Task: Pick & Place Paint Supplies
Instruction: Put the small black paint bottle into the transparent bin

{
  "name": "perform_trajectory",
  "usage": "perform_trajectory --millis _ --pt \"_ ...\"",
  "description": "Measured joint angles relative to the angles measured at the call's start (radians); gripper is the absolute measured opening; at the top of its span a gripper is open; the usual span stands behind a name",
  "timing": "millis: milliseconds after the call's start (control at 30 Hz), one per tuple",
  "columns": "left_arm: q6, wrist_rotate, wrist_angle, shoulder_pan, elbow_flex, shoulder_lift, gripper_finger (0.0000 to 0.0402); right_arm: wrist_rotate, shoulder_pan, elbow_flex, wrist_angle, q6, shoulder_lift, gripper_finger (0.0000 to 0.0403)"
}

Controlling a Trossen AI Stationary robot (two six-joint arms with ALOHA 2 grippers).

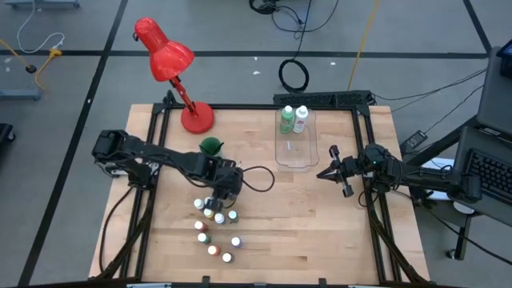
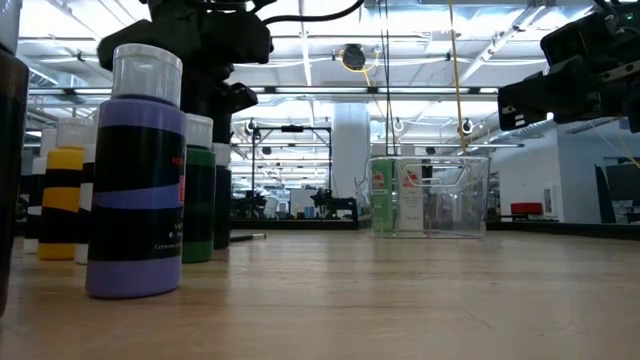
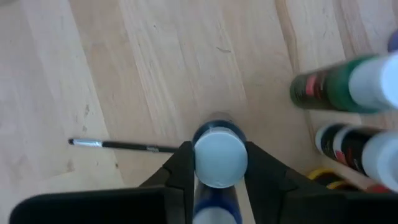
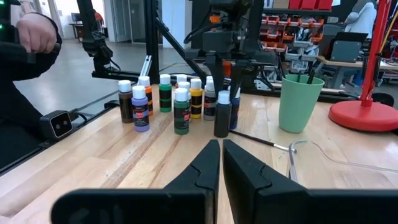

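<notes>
A: Where is the left gripper (image 3: 219, 163) now?

B: Over the cluster of small paint bottles (image 1: 216, 228) at the front-left of the table (image 1: 320, 232). Its two fingers are clamped on one blue bottle (image 3: 217, 155), white cap between them. From the wrist view I cannot tell if the bottle is lifted yet or not.

A: And the risk?

B: The neighbours, I think. A green bottle (image 3: 336, 87) and a black one (image 3: 354, 149) stand very near the held one. If the arm goes sideways before it is high enough, it can knock them, and they will roll. Also the grip is near the cap, so the bottle may swing or slip when the arm moves fast.

A: Other things in the way?

B: A thin paintbrush (image 3: 118, 145) lies just beside, on the wood. The green cup (image 1: 210, 146) and the red lamp (image 1: 172, 68) are behind, towards the clear bin (image 1: 294, 148). The path to the bin passes near the cup, maybe. The bin holds already 2 larger bottles (image 1: 293, 119), so a careless drop can hit them.

A: Right gripper (image 1: 339, 172)?

B: It waits at the right side, near the bin, fingers closed together, holding nothing. Prob. no conflict, but it is close to the bin's corner.
</notes>
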Motion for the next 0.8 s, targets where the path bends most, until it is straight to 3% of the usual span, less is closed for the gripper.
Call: perform_trajectory --millis 167,333,467,600,800 --pt "-0.002 -0.026 -0.026 0.013 0.073 0.001 0.0093 0.000 0.000 0.000 0.000 -0.004 0.000 0.0016" --pt "-0.004 -0.143 -0.145 0.015 0.299 0.001 0.0094 0.000 0.000 0.000 -0.009 -0.013 0.000 0.0016" --pt "-0.014 -0.179 -0.091 0.060 0.482 0.008 0.0095 0.000 0.000 0.000 -0.008 -0.015 0.006 0.0016" --pt "-0.005 -0.185 -0.043 0.136 0.619 0.078 0.0095 0.000 0.000 0.000 -0.003 -0.023 0.008 0.0016" --pt "0.021 -0.183 -0.056 0.252 0.786 0.288 0.0095 0.000 0.000 0.000 -0.007 -0.025 0.012 0.0016"
